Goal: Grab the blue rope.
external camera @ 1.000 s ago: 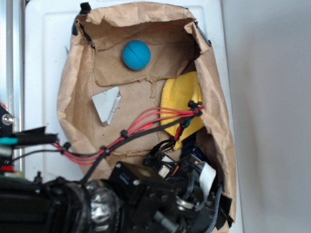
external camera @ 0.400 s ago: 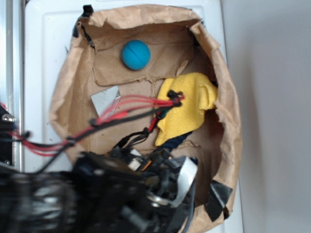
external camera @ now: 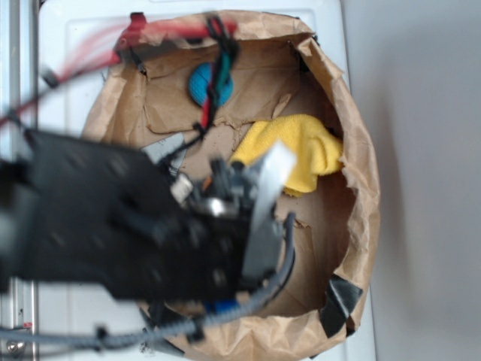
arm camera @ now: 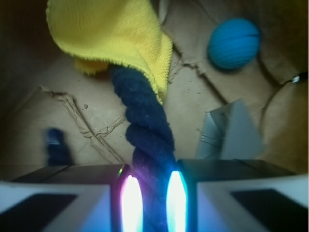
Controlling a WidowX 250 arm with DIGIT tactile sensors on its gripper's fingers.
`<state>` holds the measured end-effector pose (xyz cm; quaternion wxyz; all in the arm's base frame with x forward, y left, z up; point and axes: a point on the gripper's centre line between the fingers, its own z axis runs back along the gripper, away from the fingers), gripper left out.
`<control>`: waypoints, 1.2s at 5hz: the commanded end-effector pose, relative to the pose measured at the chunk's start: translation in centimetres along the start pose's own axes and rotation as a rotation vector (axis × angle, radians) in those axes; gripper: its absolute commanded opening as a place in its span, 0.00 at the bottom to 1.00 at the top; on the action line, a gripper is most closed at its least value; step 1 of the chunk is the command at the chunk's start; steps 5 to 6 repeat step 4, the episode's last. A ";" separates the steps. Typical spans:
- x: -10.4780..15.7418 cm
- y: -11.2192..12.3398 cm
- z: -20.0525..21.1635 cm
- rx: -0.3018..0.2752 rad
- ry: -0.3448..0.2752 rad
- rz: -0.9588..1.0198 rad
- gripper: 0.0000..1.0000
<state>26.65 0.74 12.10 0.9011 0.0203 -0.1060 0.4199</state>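
The gripper [arm camera: 149,195] is clenching the blue rope [arm camera: 145,130] between its two fingers; the rope is running away from the jaws, its far end lying under the yellow cloth [arm camera: 108,36]; a light-blue ball [arm camera: 234,42] is sitting at the back, left of the bag's middle.

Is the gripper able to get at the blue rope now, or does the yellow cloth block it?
Apparently yes: the gripper already has the blue rope between its fingers. The yellow cloth covers only the rope's far end.
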 end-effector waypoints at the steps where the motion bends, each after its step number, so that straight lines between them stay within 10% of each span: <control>1: 3.0 1.8 5.9 -0.009 0.019 -0.031 0.00; 2: 3.2 1.7 6.7 -0.005 0.045 -0.019 0.00; 4: 1.2 0.8 7.7 -0.040 -0.159 -0.086 0.00; 6: 1.2 0.8 7.7 -0.040 -0.159 -0.086 0.00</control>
